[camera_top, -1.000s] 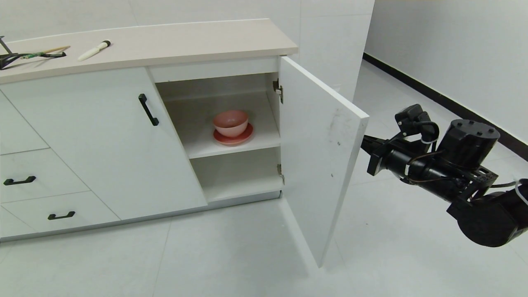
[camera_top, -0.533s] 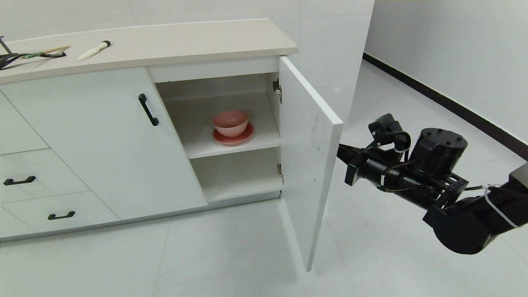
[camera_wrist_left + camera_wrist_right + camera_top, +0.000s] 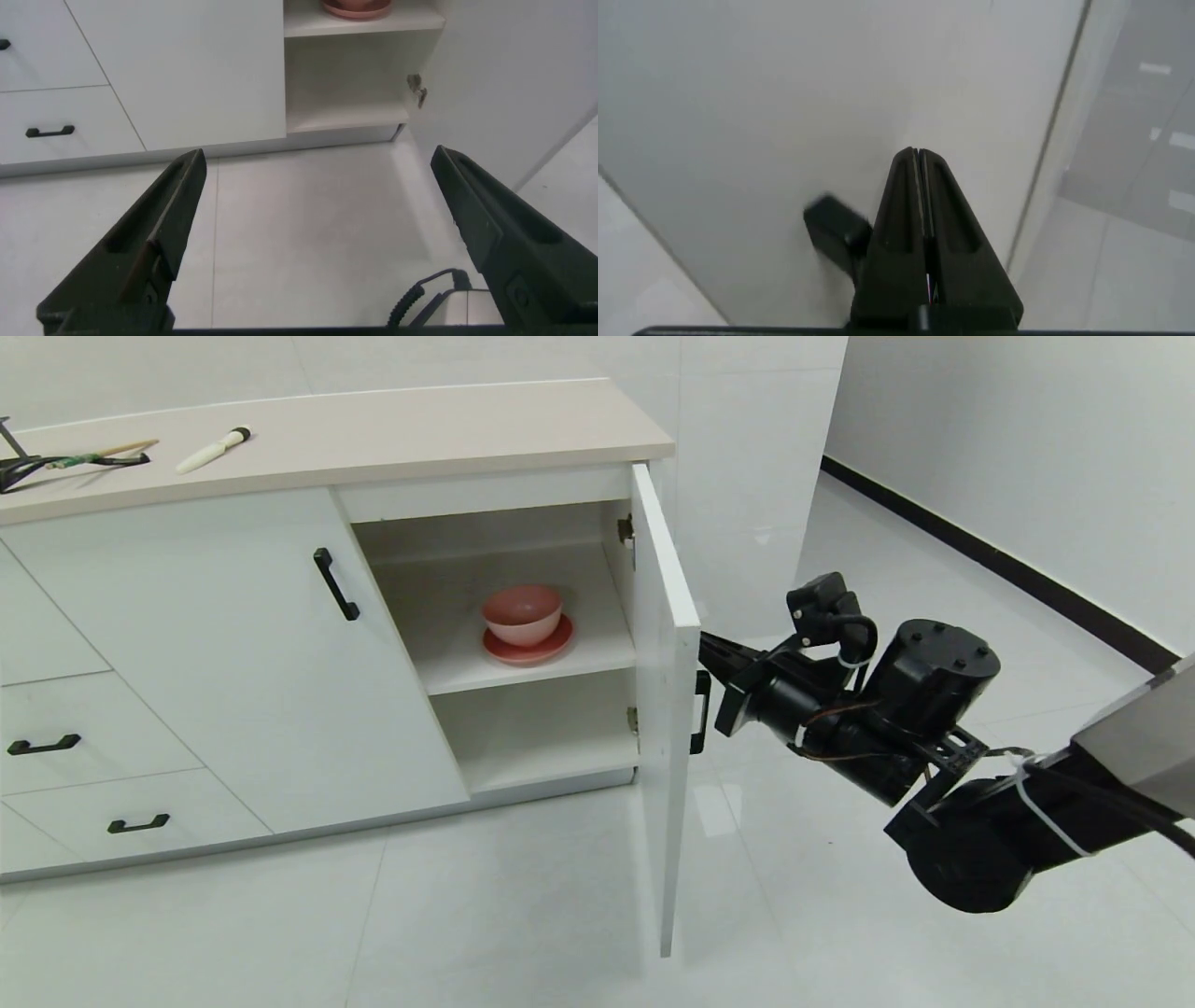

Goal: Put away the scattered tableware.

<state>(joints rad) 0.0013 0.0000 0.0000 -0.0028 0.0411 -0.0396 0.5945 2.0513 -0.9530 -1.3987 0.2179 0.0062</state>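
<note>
At the outer face of the open cabinet door, the right end effector is clenched, its two fingers pressed flat together with no gap and nothing between them. In the right wrist view its tip sits right against the white panel, just beside the black door handle; contact looks likely but cannot be confirmed. From the head view the handle lies just below the tip, near the door's free edge. Door stands roughly square to the cabinet front, seen almost edge-on. Left end effector is released, fingers spread wide, holding nothing, hanging above the pale tiled floor and facing the cabinet's lower compartment. Inside the open compartment, a pink bowl sits in a red plate on the middle shelf, toward the shelf's centre; the plate's rim also shows from the left wrist view. Lower shelf beneath holds nothing visible. To the left, a closed door with a black vertical handle, then drawers with black pulls. On the counter above, well apart from the bowl: a white-handled utensil lying at an angle, and farther left a cluster of thin utensils at the frame's edge, too small to identify singly.
</note>
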